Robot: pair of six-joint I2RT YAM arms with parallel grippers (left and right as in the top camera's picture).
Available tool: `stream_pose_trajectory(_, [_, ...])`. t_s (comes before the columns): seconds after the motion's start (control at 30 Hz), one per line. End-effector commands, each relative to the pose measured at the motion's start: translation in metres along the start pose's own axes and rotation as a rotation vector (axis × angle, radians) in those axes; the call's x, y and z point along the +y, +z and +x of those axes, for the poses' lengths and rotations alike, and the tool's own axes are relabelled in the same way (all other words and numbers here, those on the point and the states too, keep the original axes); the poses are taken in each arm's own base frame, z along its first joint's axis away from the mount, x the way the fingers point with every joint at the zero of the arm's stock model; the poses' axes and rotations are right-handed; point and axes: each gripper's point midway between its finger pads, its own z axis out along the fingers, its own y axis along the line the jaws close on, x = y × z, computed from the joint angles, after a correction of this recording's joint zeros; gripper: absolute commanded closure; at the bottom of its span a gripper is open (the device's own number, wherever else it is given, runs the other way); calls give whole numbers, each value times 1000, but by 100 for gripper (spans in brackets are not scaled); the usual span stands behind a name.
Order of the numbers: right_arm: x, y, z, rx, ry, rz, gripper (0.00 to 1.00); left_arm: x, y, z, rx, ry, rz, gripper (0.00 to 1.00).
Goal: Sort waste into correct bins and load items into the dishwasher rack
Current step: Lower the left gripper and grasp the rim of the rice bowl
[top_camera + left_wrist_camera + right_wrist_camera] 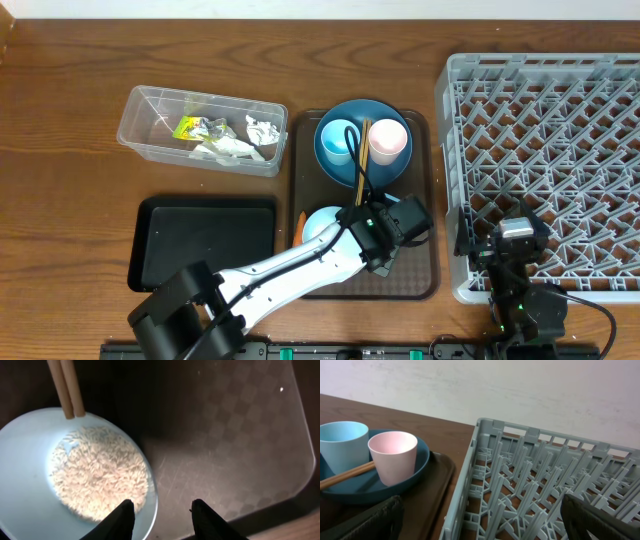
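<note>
Waste sorting partly done, loading not begun. Already in the clear plastic rectangular tub [135,118] at the far left of the bench [60,200]: a small yellow-green wrapper [187,127], a crumpled white tissue [262,130] and more pale crumpled scraps [225,150], too tangled to name. Nothing visible in the shallow black rectangular tray [200,240] nearer the robot. Left to sort: the loose white rice grains [100,477] heaped in the pale white-blue bowl [25,485] on the brown serving tray [420,280], and a small orange carrot piece [301,222] just beside that bowl at the tray's left edge. Left to load: everything. On the large dark-blue round plate [365,108], at the far end of the same tray, a small light-blue cup [338,142] and a small pink cup [388,140] upright side by side, with the pair of wooden chopsticks [61,390] between them, reaching down to the bowl's rim. No item seen in the large square grey plastic rack [560,120] at the right. Left claw [162,510] half spread, pinching nothing, poised astride the bowl's right rim with one finger over the rice and the other over the tray; judging by that, next up the bowl and its rice. Right claw [482,522] spread wide, holding nothing, hanging over the rack's near left corner.
</note>
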Motion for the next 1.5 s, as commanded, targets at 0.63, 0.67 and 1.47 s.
stream_pose_trajectory(0.63, [-3,0,1,4,-6,13,1,16,30,10,-27,-26,-59,70])
stream_pose_trajectory(0.67, [-3,0,1,4,-6,13,1,15,30,9,-31,-26,-57,70])
stream_pose_trajectory(1.47, [-3,0,1,4,-6,13,1,23,46,10,-21,-21,-114,71])
